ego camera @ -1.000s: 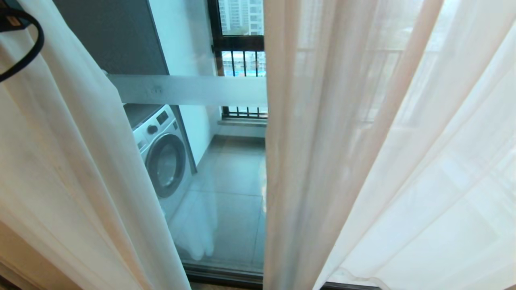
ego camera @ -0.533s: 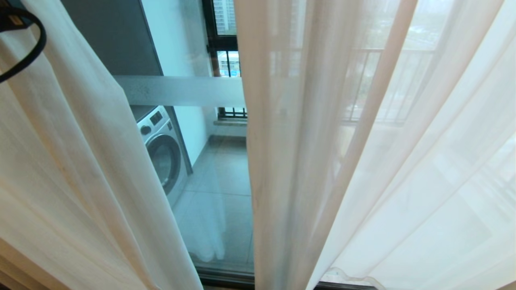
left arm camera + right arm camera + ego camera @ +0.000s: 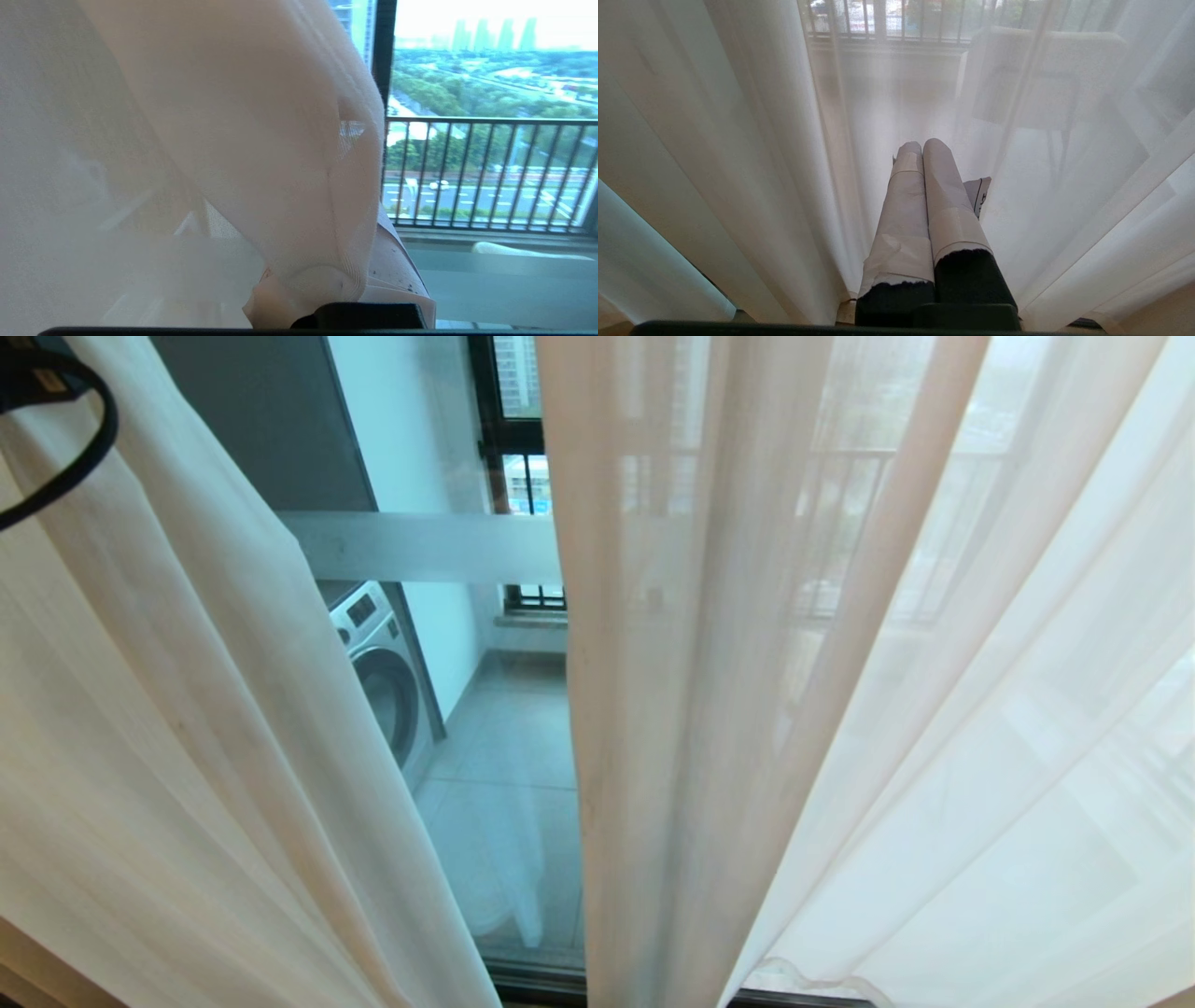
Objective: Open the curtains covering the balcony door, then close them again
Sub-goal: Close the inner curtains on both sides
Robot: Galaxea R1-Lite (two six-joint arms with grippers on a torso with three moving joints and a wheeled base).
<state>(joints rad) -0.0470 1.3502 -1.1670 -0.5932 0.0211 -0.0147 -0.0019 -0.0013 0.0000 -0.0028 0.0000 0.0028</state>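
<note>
Two sheer white curtains hang before the balcony door (image 3: 485, 803). The left curtain (image 3: 187, 728) and the right curtain (image 3: 840, 709) stand apart, and the gap shows glass with a frosted band (image 3: 420, 546). In the left wrist view the left curtain's hemmed edge (image 3: 289, 177) is bunched over my left gripper (image 3: 322, 284), which is shut on it. One taped finger (image 3: 397, 275) shows beside the fabric. My right gripper (image 3: 922, 149) is shut with nothing in it, its taped fingers pressed together and pointing at the right curtain (image 3: 1064, 210). Neither gripper shows in the head view.
A washing machine (image 3: 387, 681) stands on the balcony's tiled floor behind the glass, at the left. A black-barred railing (image 3: 486, 172) closes the balcony's far side. A black cable loop (image 3: 89, 448) hangs at the upper left. The door's dark bottom track (image 3: 537, 980) runs along the floor.
The gap between the two curtains has narrowed. The left curtain's edge has moved right across the washing machine. The whole view has shifted a little.
</note>
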